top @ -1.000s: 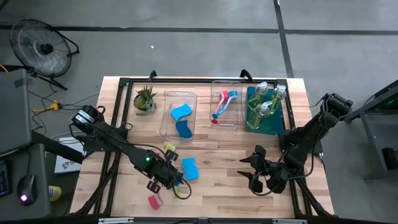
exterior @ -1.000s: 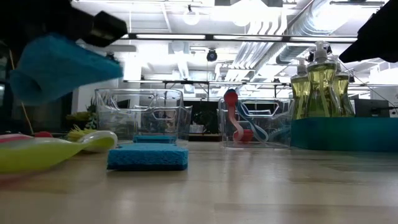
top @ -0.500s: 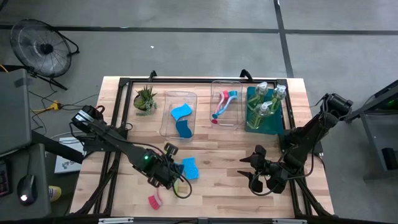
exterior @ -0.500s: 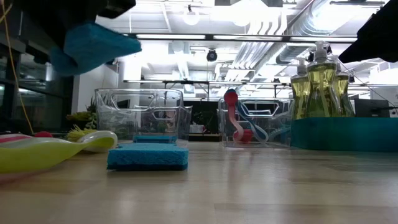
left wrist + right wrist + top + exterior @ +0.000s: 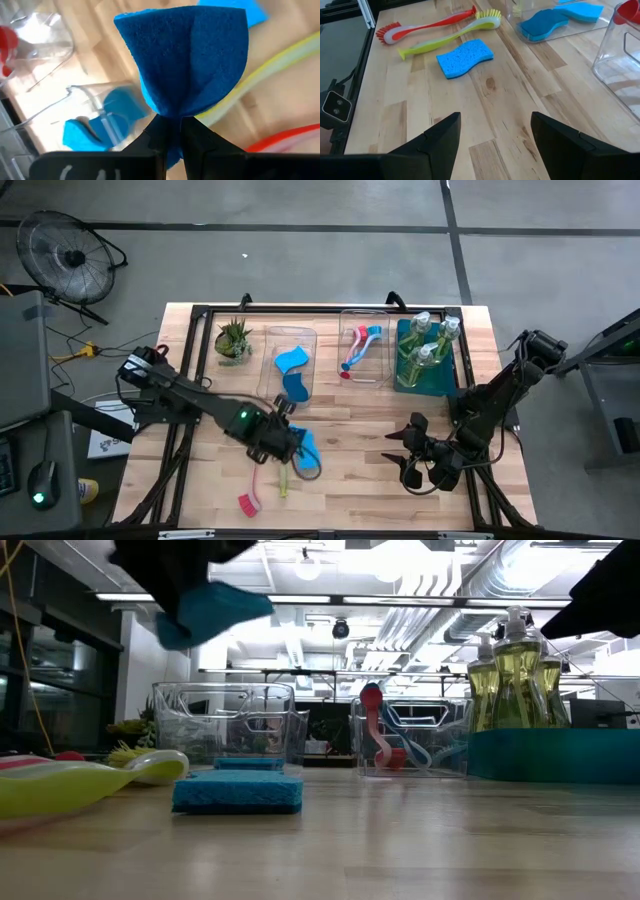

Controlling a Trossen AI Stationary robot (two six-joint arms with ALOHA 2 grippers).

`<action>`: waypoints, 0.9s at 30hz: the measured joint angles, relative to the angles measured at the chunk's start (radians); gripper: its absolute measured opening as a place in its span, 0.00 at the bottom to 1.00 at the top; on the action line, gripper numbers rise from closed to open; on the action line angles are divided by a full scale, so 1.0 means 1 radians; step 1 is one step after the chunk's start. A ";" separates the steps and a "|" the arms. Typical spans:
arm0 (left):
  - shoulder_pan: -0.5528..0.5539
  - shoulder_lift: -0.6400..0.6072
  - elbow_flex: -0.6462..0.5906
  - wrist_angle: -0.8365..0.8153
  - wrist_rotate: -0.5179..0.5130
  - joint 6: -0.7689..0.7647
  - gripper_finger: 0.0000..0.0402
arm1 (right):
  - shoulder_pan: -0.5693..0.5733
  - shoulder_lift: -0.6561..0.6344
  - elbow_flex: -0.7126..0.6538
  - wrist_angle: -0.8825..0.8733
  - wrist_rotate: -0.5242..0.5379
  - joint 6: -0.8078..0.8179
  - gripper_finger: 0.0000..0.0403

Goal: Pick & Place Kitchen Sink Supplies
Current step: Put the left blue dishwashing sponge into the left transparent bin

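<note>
The left claw is pinched tight on a blue sponge, held up near the clear bin. Two sponges are inside. One sponge and two brushes wait on the desk. The right claw is open, empty.

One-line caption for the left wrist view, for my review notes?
Left gripper shut on a folded blue sponge, above the wooden table, with a clear bin holding more sponges beyond.
</note>
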 joint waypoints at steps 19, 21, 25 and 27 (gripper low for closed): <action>0.315 0.000 0.000 -0.035 0.000 0.205 0.06 | 0.000 0.000 0.000 0.000 0.007 -0.024 0.59; 0.343 0.000 0.000 -0.041 0.000 0.223 0.06 | 0.000 0.000 0.000 0.000 0.007 -0.024 0.59; 0.387 0.000 0.000 -0.044 -0.016 0.250 0.06 | 0.000 0.000 0.000 0.000 0.018 -0.027 0.59; 0.410 0.000 0.000 -0.053 -0.026 0.256 0.06 | 0.000 0.000 0.000 0.000 0.021 -0.027 0.59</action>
